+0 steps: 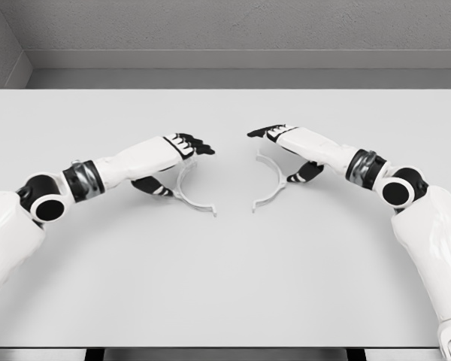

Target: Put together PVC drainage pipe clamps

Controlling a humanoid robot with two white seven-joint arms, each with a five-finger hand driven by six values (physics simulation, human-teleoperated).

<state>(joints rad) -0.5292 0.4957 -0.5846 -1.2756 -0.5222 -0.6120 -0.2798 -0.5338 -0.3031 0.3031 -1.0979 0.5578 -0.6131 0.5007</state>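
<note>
Clamp halves: two thin white half-rings with small flat tabs at their ends, lying near the middle of the pale grey tabletop [225, 286]. The left clamp half [194, 194] and the right clamp half [272, 186] face each other with their ends apart, a clear gap between them. Over each half there is one hand. The left robot hand [182, 154] has its fingers around the left half. The right robot hand [286, 147] likewise holds the right half, thumb below, fingers above.
</note>
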